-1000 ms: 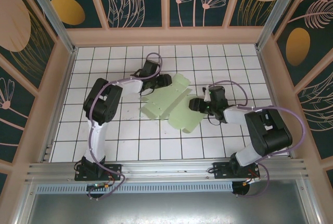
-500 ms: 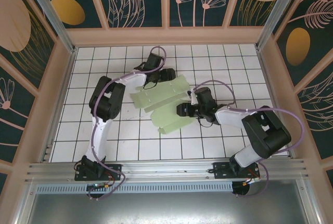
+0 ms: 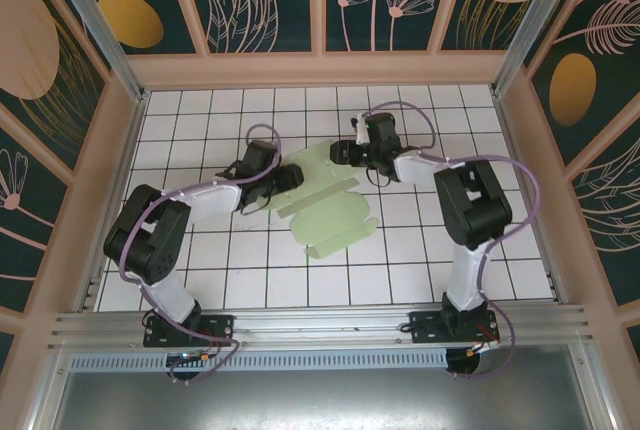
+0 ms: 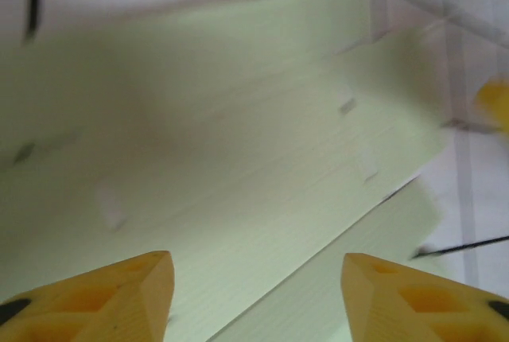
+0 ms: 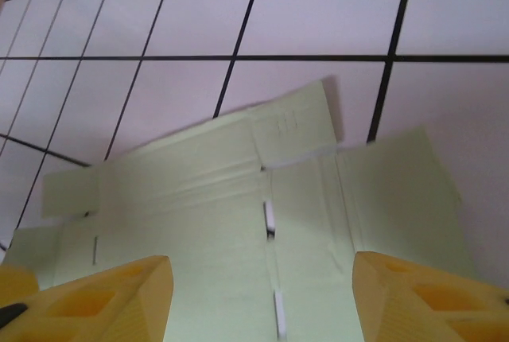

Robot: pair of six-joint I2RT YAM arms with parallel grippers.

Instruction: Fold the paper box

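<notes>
The paper box (image 3: 325,205) is a pale mint-green creased cut-out lying flat on the white tiled floor, with flaps spread out. My left gripper (image 3: 288,177) is at its left edge, and the left wrist view shows that gripper (image 4: 258,282) open, with the card (image 4: 238,159) close under its yellow fingertips (image 4: 135,286). My right gripper (image 3: 345,153) is at the card's far edge. In the right wrist view that gripper (image 5: 262,282) is open above the creased card (image 5: 238,231), nothing between its fingers.
A white tiled floor (image 3: 200,110) is enclosed by peach frame walls (image 3: 320,68) at the back and sides. Bare tiles lie in front of the card and toward both side walls. The arm bases stand on the metal rail (image 3: 320,328) at the near edge.
The left arm swung from the card's far edge down to its left edge. The right arm moved from the card's right side up to its far edge. The card shifted slightly.
</notes>
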